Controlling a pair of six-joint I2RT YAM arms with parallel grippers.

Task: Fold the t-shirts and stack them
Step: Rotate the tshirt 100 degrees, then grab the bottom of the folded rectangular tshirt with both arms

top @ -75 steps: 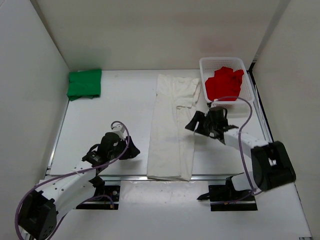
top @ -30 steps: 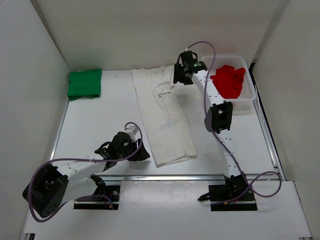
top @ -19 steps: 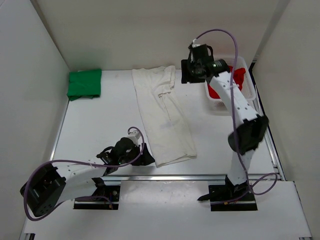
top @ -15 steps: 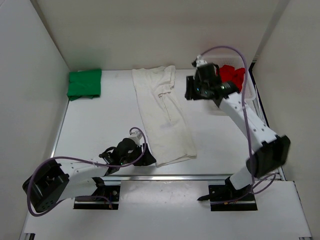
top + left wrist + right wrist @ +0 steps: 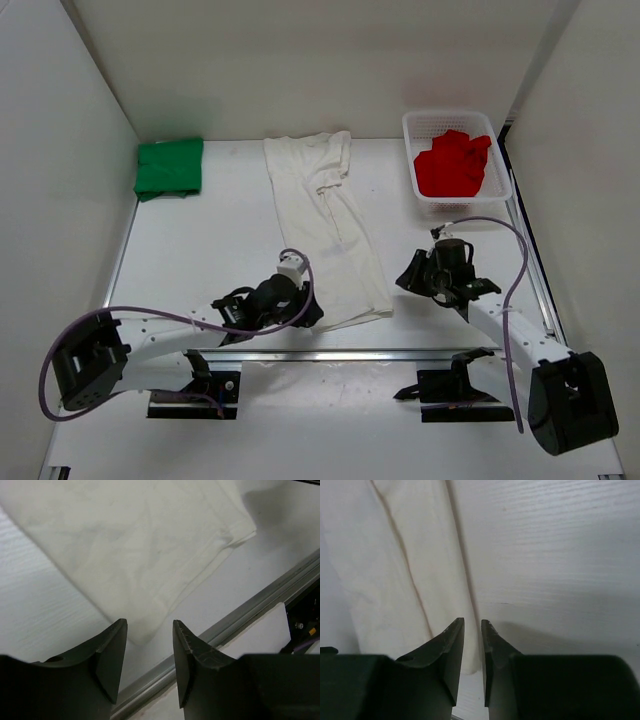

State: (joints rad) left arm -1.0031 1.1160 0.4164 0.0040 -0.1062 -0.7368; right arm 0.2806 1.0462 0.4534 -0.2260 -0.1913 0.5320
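The white t-shirt [image 5: 328,230], folded into a long strip, lies slanted across the middle of the table. My left gripper [image 5: 312,318] is at its near left corner, jaws open. In the left wrist view that corner [image 5: 145,635] lies on the table just ahead of the left gripper [image 5: 150,625]. My right gripper [image 5: 405,275] hovers just right of the strip's near right edge. The right wrist view shows the right gripper [image 5: 472,622] with only a narrow gap, and the cloth edge [image 5: 467,655] lies flat below it. The green t-shirt [image 5: 170,167] sits folded at far left. The red t-shirt [image 5: 452,165] is bunched in the basket.
The white mesh basket [image 5: 410,130] stands at the far right corner. A metal rail [image 5: 400,352] runs along the table's near edge, close behind the left gripper. White walls enclose the left, far and right sides.
My right arm swung back from the shirt's far end by the basket to its near right edge, jaws narrowing. My left gripper slid right to the near left corner.
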